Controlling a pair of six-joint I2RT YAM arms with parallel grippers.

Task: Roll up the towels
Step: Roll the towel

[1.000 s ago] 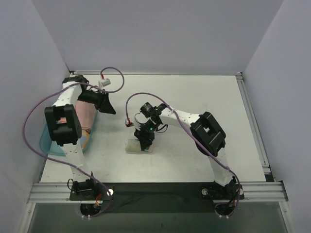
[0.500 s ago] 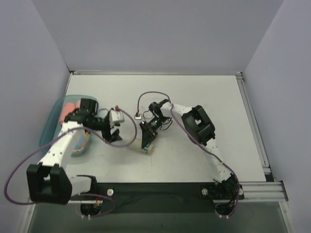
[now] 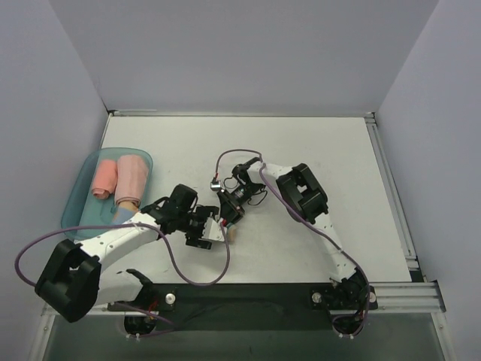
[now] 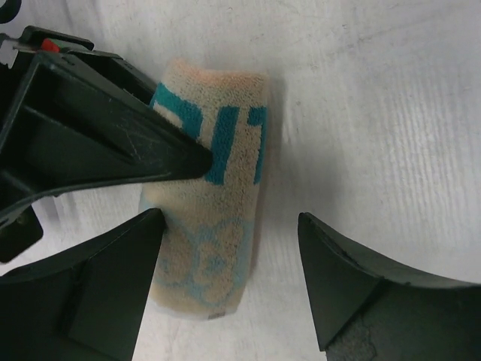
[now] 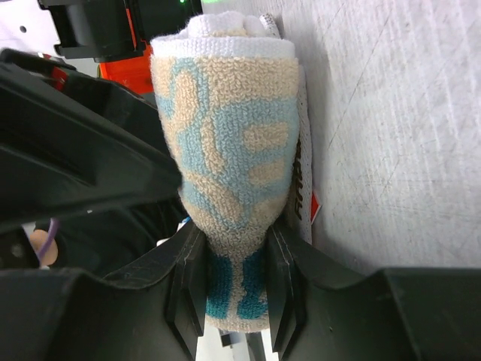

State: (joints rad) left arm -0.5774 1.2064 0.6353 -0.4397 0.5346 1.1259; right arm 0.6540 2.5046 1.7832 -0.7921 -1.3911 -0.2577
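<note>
A rolled whitish towel with teal lettering (image 5: 229,150) lies on the table at the centre (image 3: 228,232). My right gripper (image 5: 233,282) is shut on one end of the roll, squeezing it between both pads (image 3: 228,214). My left gripper (image 4: 229,259) stands open around the other end of the same roll (image 4: 214,218), its left finger (image 4: 113,278) close against the cloth and its right finger (image 4: 353,278) well apart from it. In the top view the left gripper (image 3: 210,231) meets the right one over the roll. Two pinkish rolled towels (image 3: 104,179) (image 3: 133,177) lie in the tray.
A shallow teal tray (image 3: 78,197) sits at the left of the table, with a third bit of striped cloth (image 3: 125,210) at its near end. The right gripper's finger (image 4: 105,135) crosses the upper left of the left wrist view. Purple cables loop off both arms.
My left arm has swung from over the tray to the table's centre and its jaws have widened around the roll. The right gripper has kept its hold and stayed in place.
</note>
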